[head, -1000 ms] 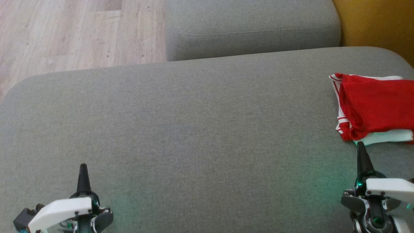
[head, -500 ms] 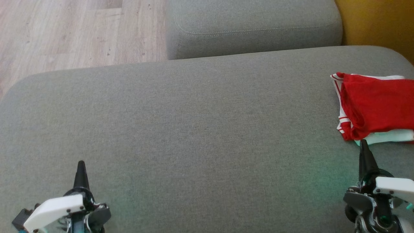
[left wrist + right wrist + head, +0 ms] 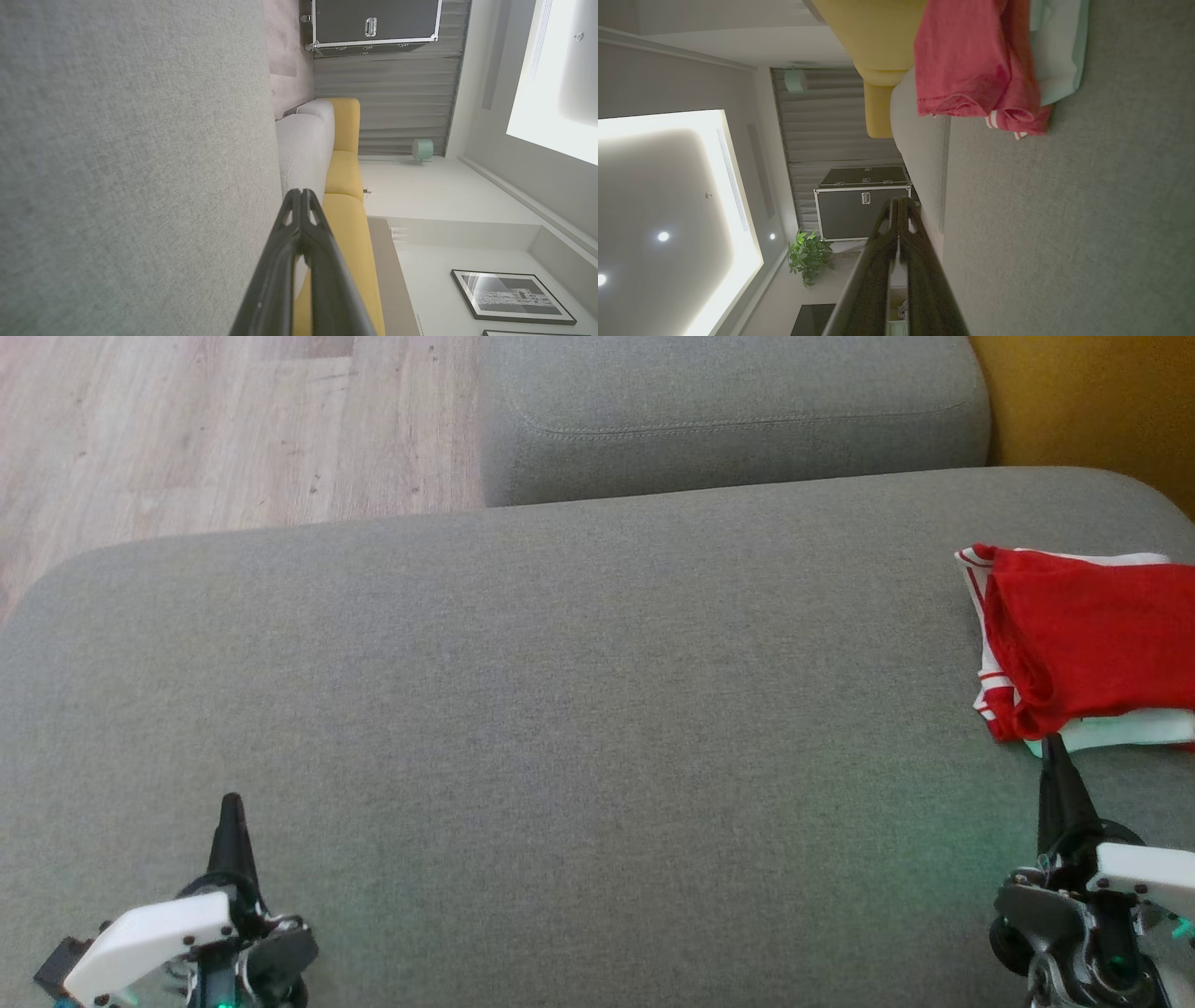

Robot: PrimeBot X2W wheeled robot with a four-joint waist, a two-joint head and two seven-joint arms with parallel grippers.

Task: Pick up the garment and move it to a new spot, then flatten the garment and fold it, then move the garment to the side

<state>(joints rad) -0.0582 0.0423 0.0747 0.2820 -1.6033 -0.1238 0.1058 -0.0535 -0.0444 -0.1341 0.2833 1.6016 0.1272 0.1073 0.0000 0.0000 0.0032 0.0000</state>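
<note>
The red cloth garment (image 3: 1083, 635), folded into a soft, slightly rumpled bundle, lies at the far right end of the broad grey woven seat cushion (image 3: 560, 709), towards its back edge. A white-striped trim runs along the garment's left side, front to back, and faces the cushion's middle. The bundle runs off the head view's right edge, so I cannot tell its long axis for certain; the part I see is a little wider across the cushion than it is deep. In my right wrist view the red cloth (image 3: 971, 60) shows a curled hem and a striped corner. Under its near edge sits a pale mint-white layer of cloth (image 3: 1111, 730); I cannot tell whether it belongs to the same garment.

My right hand (image 3: 1055, 751) hovers near the cushion's front right, its two dark tapered fingers pressed together and empty, the tip in the head view overlapping that pale layer and pointing at it. My left hand (image 3: 231, 812) is at the cushion's front left, well apart from the garment, fingers likewise together and holding nothing.

The cushion is a rounded-cornered slab with a fine, matte weave. Beyond its back edge lie a second grey cushion with a stitched seam (image 3: 728, 420), a pale wood-plank floor (image 3: 187, 429) and mustard-yellow upholstery (image 3: 1092, 401).
</note>
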